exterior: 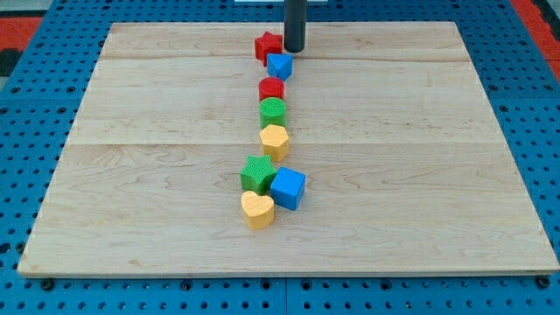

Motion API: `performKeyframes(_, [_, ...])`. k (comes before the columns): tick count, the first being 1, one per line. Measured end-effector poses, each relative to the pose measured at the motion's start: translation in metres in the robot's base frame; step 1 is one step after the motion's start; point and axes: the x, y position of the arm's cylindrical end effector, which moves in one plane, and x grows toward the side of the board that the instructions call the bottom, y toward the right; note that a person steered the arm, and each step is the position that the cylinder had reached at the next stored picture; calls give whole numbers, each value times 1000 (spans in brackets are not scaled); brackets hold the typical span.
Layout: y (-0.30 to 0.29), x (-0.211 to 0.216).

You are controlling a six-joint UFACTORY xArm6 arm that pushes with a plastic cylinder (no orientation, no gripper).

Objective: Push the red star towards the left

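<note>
The red star point(267, 45) lies near the view's top centre of the wooden board point(131, 175). My tip point(294, 50) stands right beside the star's right edge, touching or nearly touching it, and just above a small blue block point(280, 65). Below the blue block runs a line of blocks: a red round block point(271, 88), a green round block point(273, 110) and a yellow hexagonal block point(275, 140).
Lower in the middle sit a green star point(257, 173), a blue cube point(288, 187) and a yellow heart point(257, 210), close together. The board rests on a blue perforated base point(26, 131).
</note>
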Motion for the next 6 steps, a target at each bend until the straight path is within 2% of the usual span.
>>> performKeyframes(1, [-57, 1])
performKeyframes(2, [-55, -27])
performKeyframes(3, [-4, -28])
performKeyframes(4, [-62, -64])
performKeyframes(5, [-120, -59])
performKeyframes(6, [-93, -36])
